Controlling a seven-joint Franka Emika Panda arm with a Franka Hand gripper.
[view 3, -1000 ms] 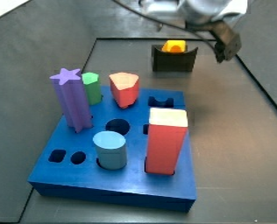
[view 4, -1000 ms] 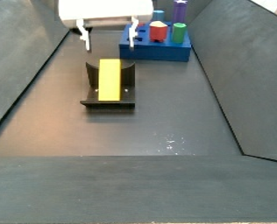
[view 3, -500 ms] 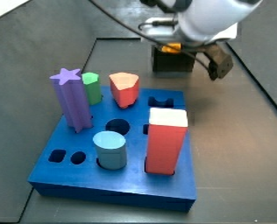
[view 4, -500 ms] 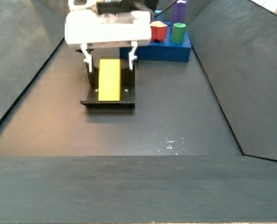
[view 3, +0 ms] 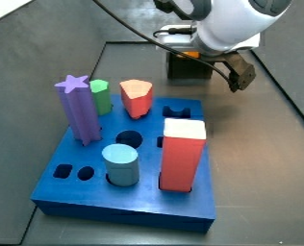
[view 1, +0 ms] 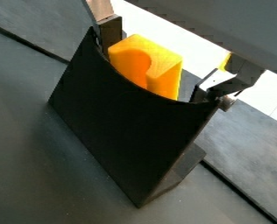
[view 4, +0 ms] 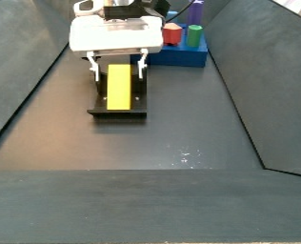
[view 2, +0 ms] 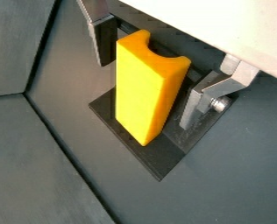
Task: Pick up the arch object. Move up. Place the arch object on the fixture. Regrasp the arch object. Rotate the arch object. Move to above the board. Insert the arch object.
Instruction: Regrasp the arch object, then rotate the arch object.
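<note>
Here the arch object point(view 2: 147, 86) lies propped in the fixture point(view 1: 117, 118), yellow face showing in a side view point(view 4: 117, 86), and the gripper point(view 2: 154, 72) is lowered around it, one finger point(view 2: 103, 37) at one side of the block and the other finger point(view 2: 211, 94) on the opposite side. In both wrist views the jaws stand wide and a gap shows on each side of the block, so they appear to have hold of nothing yet. The regrasp looks to be the step in hand, and the risk lies in how the plates meet the piece: if one pad touches first, it may push the arch sideways in the notch or tip it off its lean, and a skewed hold would carry through the rotation and spoil the fit at the board point(view 3: 78, 187). A finger could also catch the fixture's wall on closing. In a side view point(view 3: 200, 53) the arm hides the block, so alignment cannot be judged there.
</note>
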